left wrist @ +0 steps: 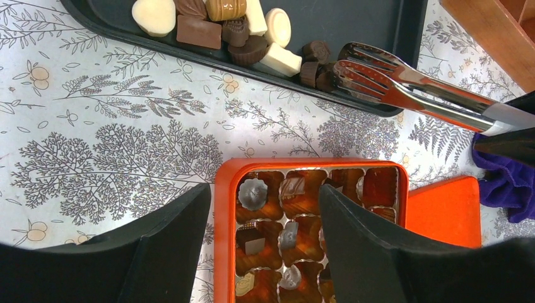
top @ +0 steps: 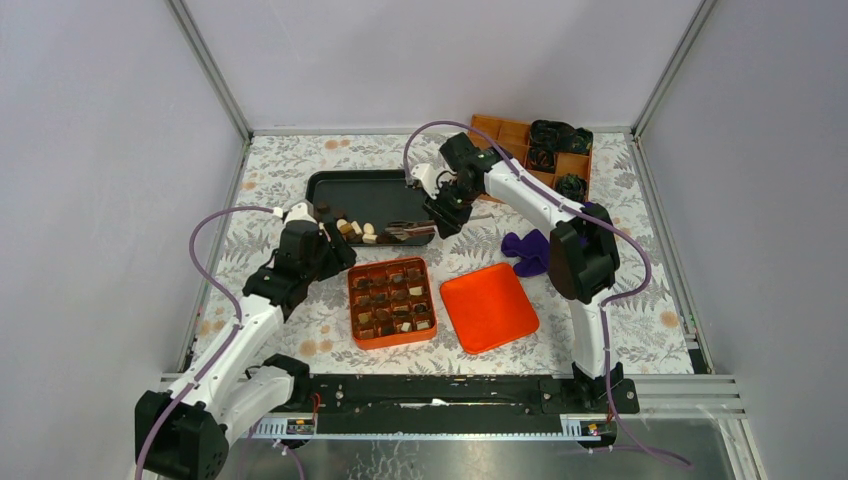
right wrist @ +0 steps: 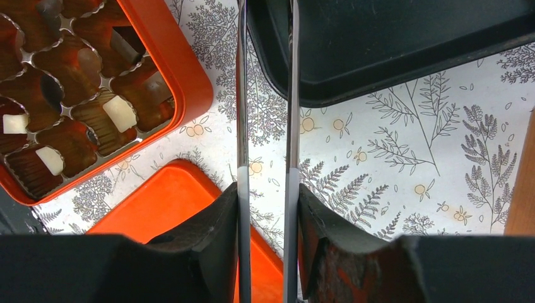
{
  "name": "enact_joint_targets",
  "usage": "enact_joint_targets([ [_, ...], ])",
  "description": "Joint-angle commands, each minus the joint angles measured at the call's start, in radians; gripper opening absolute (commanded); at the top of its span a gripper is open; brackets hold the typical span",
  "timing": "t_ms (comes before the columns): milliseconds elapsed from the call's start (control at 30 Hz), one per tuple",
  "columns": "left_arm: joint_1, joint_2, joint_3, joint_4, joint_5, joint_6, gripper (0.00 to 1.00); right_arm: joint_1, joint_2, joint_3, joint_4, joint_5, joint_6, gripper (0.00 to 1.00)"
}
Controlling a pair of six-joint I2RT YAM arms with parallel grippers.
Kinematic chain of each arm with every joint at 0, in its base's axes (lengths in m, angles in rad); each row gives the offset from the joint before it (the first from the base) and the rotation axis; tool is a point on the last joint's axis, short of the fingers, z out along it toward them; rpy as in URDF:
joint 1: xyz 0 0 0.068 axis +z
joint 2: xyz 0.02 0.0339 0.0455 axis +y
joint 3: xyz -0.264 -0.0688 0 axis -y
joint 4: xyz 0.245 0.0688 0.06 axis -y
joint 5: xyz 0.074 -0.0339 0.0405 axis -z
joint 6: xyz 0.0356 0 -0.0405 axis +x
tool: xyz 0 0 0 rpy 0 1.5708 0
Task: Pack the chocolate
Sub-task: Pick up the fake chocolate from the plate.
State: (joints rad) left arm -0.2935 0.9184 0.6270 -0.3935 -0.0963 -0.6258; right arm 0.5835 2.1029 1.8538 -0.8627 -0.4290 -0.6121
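Lower centre of the overhead view: the orange box [top: 395,343], partly filled with chocolate [left wrist: 251,193], sits with its lid [top: 488,306] just to the right. The left gripper [left wrist: 265,252] hangs by the box's upper-left corner, jaws spread wide and empty. Beyond, loose chocolate [left wrist: 199,31] lies along the near rim of the black tray [top: 370,195], where the right gripper [top: 445,212] clamps metal tongs [top: 410,232], tips just beside dark pieces. The next move likely calls for nipping one piece clear of that rim and crossing the bare table [top: 270,170] strip to an empty cell.
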Motion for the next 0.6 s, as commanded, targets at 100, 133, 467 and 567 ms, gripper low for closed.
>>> enact_joint_targets([
  [100, 0.011, -0.014, 0.005, 0.034, -0.010, 0.010, 0.72, 0.027, -0.029, 0.007, -0.018, -0.012, -0.015, 0.40],
  [133, 0.011, -0.016, 0.003, 0.034, -0.007, 0.010, 0.72, 0.029, -0.024, 0.009, -0.018, -0.007, -0.015, 0.40],
  [467, 0.014, -0.024, -0.002, 0.036, 0.004, 0.009, 0.72, 0.032, 0.008, 0.050, -0.050, 0.022, -0.036, 0.37],
  [567, 0.015, -0.024, -0.004, 0.040, 0.009, 0.008, 0.72, 0.033, -0.007, 0.040, -0.044, 0.034, -0.039, 0.29],
])
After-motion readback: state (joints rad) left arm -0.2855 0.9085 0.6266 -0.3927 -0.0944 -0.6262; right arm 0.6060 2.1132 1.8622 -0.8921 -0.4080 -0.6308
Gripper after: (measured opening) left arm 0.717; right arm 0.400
